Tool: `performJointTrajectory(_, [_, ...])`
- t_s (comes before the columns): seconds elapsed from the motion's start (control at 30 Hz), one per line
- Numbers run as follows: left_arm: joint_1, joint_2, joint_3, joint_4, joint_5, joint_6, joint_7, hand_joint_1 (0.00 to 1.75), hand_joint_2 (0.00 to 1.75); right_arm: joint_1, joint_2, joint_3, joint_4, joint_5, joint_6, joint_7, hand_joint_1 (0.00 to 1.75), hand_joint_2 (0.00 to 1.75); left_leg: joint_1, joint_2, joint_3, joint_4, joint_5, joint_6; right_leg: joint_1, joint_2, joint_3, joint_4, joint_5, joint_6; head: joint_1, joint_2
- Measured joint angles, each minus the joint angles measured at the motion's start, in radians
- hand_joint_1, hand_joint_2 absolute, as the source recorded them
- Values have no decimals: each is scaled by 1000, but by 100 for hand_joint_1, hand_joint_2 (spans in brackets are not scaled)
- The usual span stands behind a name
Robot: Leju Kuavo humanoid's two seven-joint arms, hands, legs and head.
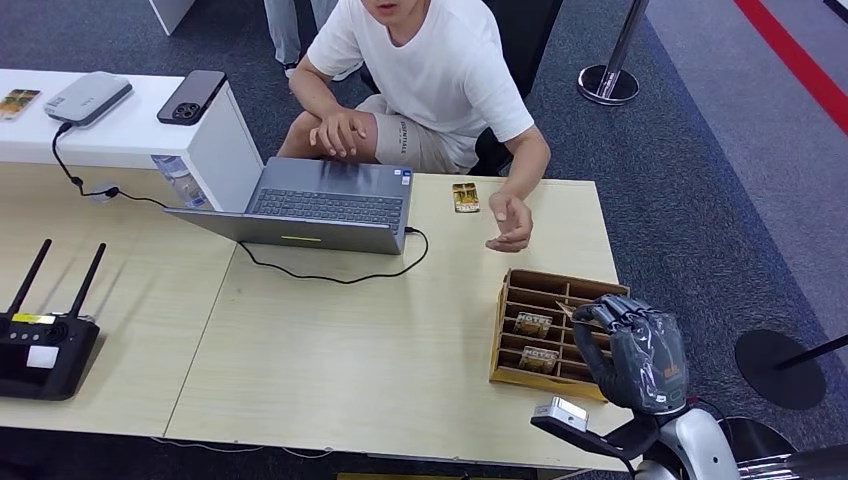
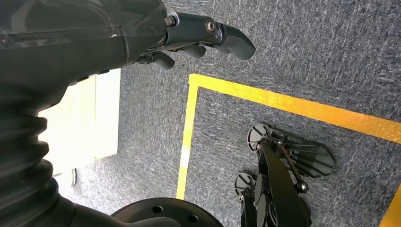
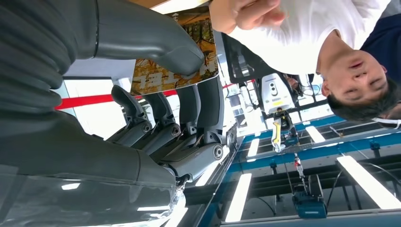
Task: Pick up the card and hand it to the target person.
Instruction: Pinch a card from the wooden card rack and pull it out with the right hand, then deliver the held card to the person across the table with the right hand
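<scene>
Now right hand (image 3: pixel 156 109) pinches the card (image 3: pixel 175 71) between thumb and fingers

The surface (image 1: pixel 330 340) looks like pale matt wood laminate. The card box (image 1: pixel 512 300) is brown wood or cardboard. The right hand (image 1: pixel 640 350) is dark glossy plastic, its thumb pressing a glossy printed card (image 3: pixel 165 75). The laptop (image 1: pixel 320 200) looks like matt grey metal.
</scene>
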Motion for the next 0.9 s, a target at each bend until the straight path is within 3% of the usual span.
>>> performJointTrajectory(0.3, [0,2,0,0,2,0,-2,0,175,-3,-2,15,0,8,-10,10,148,175,0,0,0,0,0,0,0,0,0,0,0,0,0,0])
performJointTrajectory(0.43, [0,3,0,0,-5,-4,-3,0,175,-23,0,43,16,53,-78,-11,148,175,0,0,0,0,0,0,0,1,0,0,0,0,0,0])
performJointTrajectory(0.63, [-3,3,0,0,-10,-5,-9,0,175,-96,44,144,142,152,-209,-8,148,175,1,1,0,0,0,0,1,1,0,0,0,0,0,0])
performJointTrajectory(0.9, [-3,3,0,0,-17,-5,-17,0,175,-168,83,215,291,168,-246,6,148,175,1,1,0,0,0,-1,0,0,0,0,0,0,0,0])
